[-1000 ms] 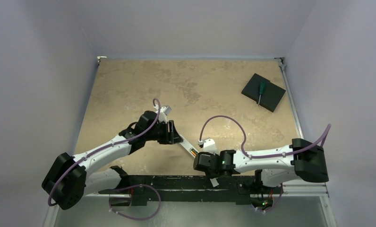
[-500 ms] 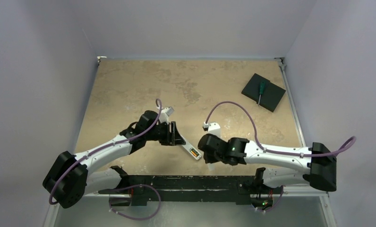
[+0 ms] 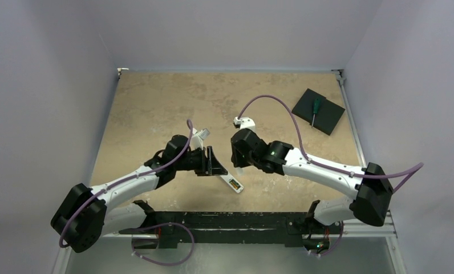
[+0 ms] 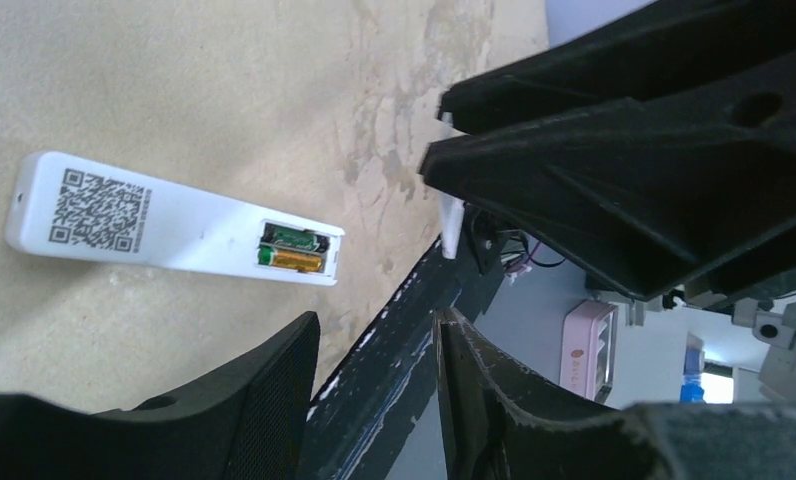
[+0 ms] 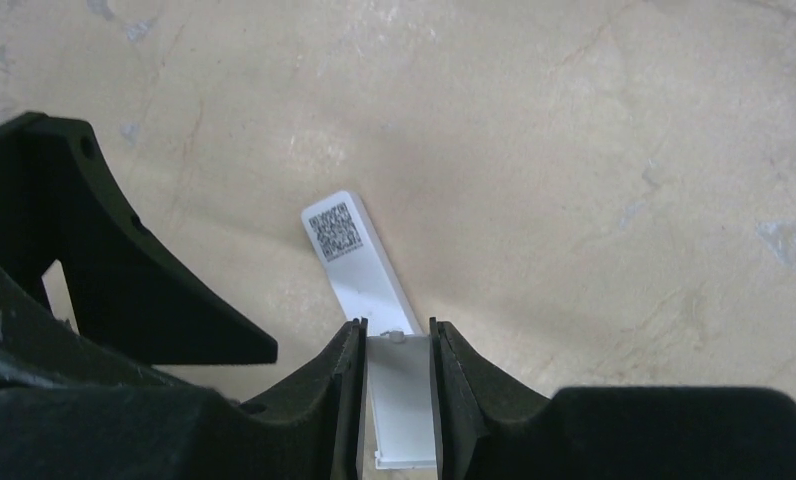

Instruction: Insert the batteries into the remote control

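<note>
— Near the front edge of the surface [image 5: 574, 150], we have the remote control [image 4: 174, 225] lying face down, its recess open. The batteries [image 4: 292, 250] sit inside: the gold-orange one is plain, the darker one beside it harder to read.

— Our right fingers [image 5: 474, 400] clamp a white cover [image 5: 402, 400] well above the remote. The two do not touch.

— Our left fingers [image 4: 254, 410] stand apart, grasping nothing, so nothing pins the remote.

— That worries us. If we press the cover on crooked, its tab may miss the slot. The loose remote could then skid toward the edge, or a cell could pop out.
</note>
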`<state>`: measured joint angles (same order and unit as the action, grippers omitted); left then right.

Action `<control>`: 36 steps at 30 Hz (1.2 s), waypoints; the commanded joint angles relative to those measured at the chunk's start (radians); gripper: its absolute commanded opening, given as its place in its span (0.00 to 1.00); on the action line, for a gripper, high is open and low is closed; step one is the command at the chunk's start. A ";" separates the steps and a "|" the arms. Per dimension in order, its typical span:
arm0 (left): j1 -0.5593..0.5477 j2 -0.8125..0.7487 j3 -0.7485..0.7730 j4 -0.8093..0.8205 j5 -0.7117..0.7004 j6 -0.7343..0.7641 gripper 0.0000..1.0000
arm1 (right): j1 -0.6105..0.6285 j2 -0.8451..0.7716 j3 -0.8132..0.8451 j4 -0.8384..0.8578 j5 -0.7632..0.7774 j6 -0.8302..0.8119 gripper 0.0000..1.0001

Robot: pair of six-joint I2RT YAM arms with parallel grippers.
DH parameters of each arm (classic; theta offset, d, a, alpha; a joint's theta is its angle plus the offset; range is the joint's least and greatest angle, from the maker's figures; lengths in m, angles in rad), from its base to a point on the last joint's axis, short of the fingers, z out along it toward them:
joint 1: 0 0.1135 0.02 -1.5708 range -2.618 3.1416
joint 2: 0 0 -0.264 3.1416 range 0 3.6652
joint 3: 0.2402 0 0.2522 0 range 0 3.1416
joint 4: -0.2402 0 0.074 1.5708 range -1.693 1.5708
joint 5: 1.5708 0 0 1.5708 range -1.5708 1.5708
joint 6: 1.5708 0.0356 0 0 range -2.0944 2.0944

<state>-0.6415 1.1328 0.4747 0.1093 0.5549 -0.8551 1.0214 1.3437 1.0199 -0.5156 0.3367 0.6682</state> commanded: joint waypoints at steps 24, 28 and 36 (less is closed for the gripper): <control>0.002 0.086 -0.063 0.367 -0.020 -0.227 0.39 | -0.027 0.077 0.098 0.141 -0.110 -0.032 0.25; 0.002 0.101 -0.068 0.387 -0.024 -0.237 0.35 | -0.028 0.074 0.092 0.150 -0.115 -0.029 0.25; 0.002 0.124 -0.078 0.438 -0.011 -0.260 0.08 | -0.028 0.068 0.076 0.163 -0.120 -0.022 0.24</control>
<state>-0.6418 1.2503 0.4091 0.4664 0.5419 -1.1019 0.9943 1.4353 1.0866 -0.3866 0.2207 0.6369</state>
